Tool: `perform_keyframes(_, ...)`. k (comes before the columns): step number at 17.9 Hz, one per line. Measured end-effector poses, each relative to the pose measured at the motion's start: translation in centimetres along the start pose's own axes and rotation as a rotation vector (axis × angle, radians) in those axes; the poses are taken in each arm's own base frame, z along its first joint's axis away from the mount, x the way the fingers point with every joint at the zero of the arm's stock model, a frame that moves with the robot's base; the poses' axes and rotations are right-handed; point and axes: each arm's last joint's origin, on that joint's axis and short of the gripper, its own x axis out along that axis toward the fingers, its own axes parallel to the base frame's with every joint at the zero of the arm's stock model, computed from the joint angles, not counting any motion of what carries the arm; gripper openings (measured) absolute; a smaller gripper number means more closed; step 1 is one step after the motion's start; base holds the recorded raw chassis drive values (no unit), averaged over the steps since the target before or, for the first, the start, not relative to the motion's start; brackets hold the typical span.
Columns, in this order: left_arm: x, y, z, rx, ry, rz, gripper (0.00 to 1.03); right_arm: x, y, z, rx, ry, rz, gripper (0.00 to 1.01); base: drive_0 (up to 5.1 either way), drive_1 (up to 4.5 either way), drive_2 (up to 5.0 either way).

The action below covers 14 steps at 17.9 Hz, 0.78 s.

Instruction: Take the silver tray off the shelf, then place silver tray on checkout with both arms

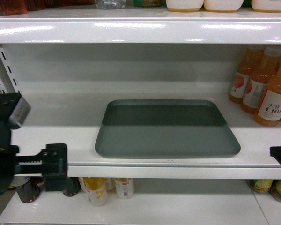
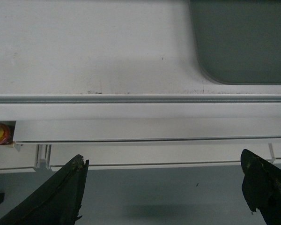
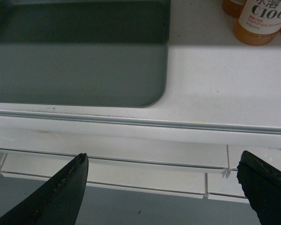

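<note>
The silver tray [image 1: 166, 129] lies flat on the middle white shelf [image 1: 51, 136], its near edge close to the front lip. My left arm [image 1: 47, 161] hovers in front of the lip, left of the tray. In the left wrist view my left gripper [image 2: 162, 161] is open and holds nothing, and the tray's near left corner [image 2: 243, 42] shows at the upper right. My right gripper [image 3: 162, 159] is also open and holds nothing, below the lip, with the tray's near right corner [image 3: 79, 56] ahead on the left. The checkout is out of view.
Orange drink bottles [image 1: 267, 89] stand on the same shelf, right of the tray. Another shelf board [image 1: 140, 28] hangs overhead. The lower shelf [image 1: 145, 206] carries bottles and cans [image 1: 100, 190]. A perforated upright [image 1: 4, 65] stands at the back left.
</note>
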Motion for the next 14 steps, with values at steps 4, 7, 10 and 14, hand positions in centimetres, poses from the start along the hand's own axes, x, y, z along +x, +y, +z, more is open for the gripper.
perform_keyframes(4, 4.8, -1.3, 2.5, -0.026, 0.019, 0.014, 0.98, 5.2, -0.7, 1.4, 0.044, 0.058, -0.005, 0.98, 0.0, 0.00, 0.0)
perform_keyframes(7, 7.5, -1.8, 3.5, -0.042, 0.043, 0.025, 0.98, 8.9, -0.8, 2.6, 0.052, 0.073, -0.026, 0.98, 0.0, 0.00, 0.0)
perform_keyframes(10, 9.8, -2.6, 5.0, -0.045, 0.044, 0.022, 0.98, 12.2, -0.8, 4.0, 0.049, 0.092, -0.056, 0.98, 0.0, 0.00, 0.0)
perform_keyframes(14, 12.3, -3.6, 5.8, -0.031, 0.081, 0.025, 0.98, 16.3, -1.0, 5.1, 0.046, 0.126, -0.091, 0.98, 0.0, 0.00, 0.0)
